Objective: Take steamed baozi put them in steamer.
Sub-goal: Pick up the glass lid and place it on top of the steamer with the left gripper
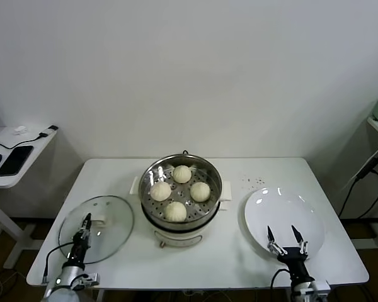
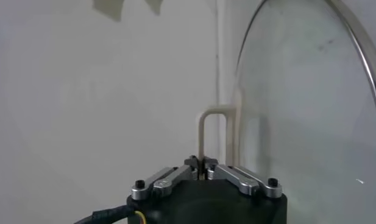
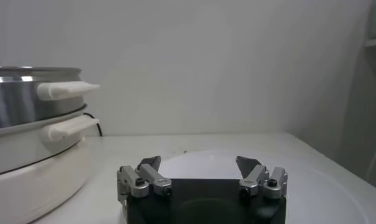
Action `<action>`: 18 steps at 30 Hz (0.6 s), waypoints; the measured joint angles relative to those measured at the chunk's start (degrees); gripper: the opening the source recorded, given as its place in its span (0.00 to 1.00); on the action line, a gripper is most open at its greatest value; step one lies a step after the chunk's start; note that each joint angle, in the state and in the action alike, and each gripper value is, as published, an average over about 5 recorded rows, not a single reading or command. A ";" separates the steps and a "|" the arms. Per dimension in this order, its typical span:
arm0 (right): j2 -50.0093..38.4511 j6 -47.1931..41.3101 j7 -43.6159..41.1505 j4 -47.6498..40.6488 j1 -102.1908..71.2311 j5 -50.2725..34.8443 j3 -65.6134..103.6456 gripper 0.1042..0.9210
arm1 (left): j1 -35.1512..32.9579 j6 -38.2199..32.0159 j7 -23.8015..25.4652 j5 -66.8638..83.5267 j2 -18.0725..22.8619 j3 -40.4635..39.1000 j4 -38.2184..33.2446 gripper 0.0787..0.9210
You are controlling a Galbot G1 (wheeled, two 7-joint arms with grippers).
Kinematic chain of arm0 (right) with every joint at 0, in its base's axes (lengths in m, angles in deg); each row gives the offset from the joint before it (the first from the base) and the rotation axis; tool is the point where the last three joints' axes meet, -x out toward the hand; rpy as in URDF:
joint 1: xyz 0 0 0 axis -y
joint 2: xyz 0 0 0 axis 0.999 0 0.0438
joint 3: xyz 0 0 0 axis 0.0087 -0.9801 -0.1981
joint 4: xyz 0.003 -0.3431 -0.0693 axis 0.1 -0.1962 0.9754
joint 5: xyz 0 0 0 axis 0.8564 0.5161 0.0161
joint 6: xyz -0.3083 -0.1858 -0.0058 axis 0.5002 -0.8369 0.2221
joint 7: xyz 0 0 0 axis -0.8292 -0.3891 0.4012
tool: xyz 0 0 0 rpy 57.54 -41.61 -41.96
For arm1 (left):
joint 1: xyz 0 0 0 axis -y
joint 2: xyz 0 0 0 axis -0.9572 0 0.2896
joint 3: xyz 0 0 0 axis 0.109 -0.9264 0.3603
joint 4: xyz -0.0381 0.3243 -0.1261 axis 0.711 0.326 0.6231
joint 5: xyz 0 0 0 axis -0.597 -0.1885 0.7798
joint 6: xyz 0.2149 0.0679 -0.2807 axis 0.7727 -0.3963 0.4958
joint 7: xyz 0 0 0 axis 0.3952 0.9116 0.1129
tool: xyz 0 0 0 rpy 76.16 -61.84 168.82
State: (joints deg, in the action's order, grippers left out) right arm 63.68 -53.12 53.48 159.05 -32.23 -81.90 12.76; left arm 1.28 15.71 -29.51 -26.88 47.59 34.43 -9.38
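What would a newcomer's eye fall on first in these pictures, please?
Four cream-white steamed baozi sit on the perforated tray of the round shiny steel steamer at the table's centre. The flat white plate lies bare to its right, the open right gripper over its near edge; the shut left gripper holds the round glass lid.

Steamer (image 1: 181, 195) mid-worktop, open-topped: clear entry from above. Glass lid (image 1: 97, 228) is held in the left gripper to its left, white plate (image 1: 283, 220) to its right; bare worktop (image 1: 277, 170) behind.
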 measured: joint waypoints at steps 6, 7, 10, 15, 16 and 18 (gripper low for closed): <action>-0.06 -0.53 0.34 0.99 -0.31 0.14 0.14 0.88 | -2.68 1.55 3.92 5.10 -2.42 1.50 -7.61 0.06; -0.06 -0.62 0.41 1.13 -0.32 0.21 0.14 0.88 | -3.21 2.00 4.79 6.14 -3.00 1.85 -9.13 0.06; -0.09 -0.79 0.61 1.38 -0.32 0.47 0.09 0.88 | -4.60 3.82 7.72 9.14 -5.01 2.92 -13.87 0.06; -0.08 -0.91 0.91 1.63 -0.45 1.00 -0.15 0.88 | -5.51 8.21 13.34 12.61 -8.30 3.82 -21.77 0.06; -0.08 -0.93 0.96 1.71 -0.51 1.10 -0.17 0.88 | -5.49 9.23 14.55 13.05 -8.77 3.78 -23.32 0.06; -0.14 -0.95 1.03 1.83 -0.62 1.25 -0.18 0.88 | -5.25 11.41 16.98 13.72 -9.45 3.46 -26.35 0.06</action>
State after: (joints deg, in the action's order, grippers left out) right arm 63.54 -54.08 54.51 160.88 -32.86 -80.65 12.58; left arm -3.97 27.13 -12.53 -13.16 38.14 37.89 -35.72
